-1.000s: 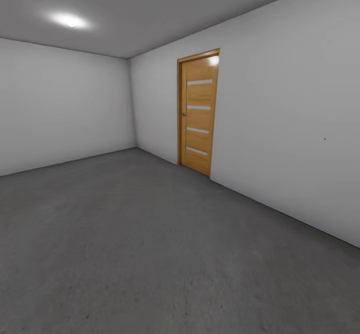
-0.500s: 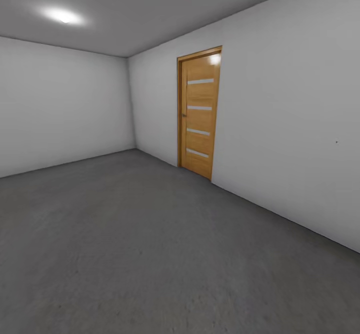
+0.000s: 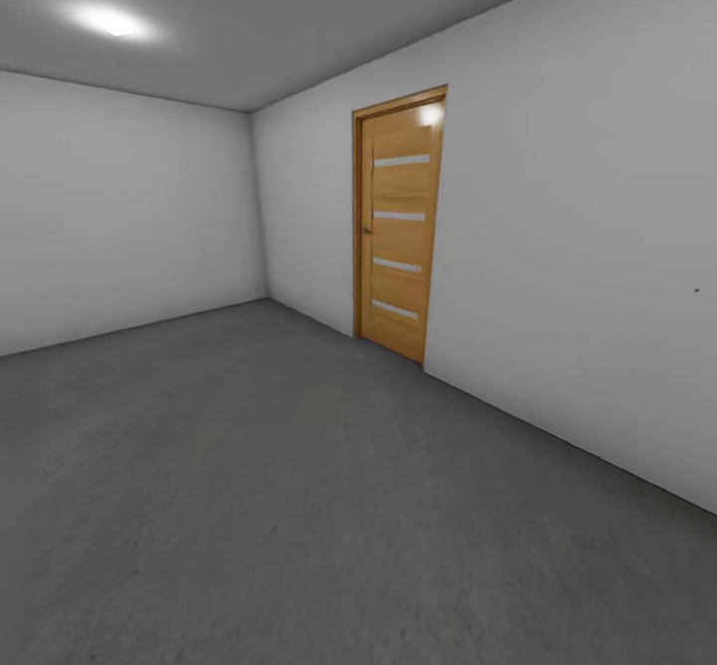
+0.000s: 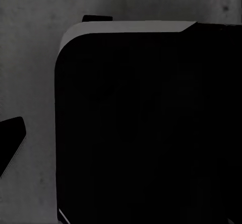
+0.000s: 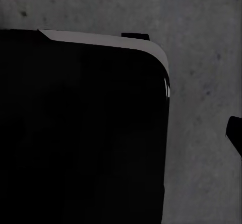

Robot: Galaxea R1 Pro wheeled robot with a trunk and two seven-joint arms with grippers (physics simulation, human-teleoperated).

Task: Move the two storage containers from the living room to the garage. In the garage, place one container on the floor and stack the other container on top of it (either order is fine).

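The robot stands in the garage — dark grey concrete floor runs to plain white walls, a wooden door shut in the right wall, a ceiling light glowing at far left. No bin sits anywhere on the open floor ahead. Both wrist cameras look down at the same mottled concrete past a dark rounded block of the robot's own body, which suggests the arms hang tucked for driving. Neither claw's fingers can be made out, so wide or narrow I cannot tell. I'd judge this a travelling stretch, not a placing one.
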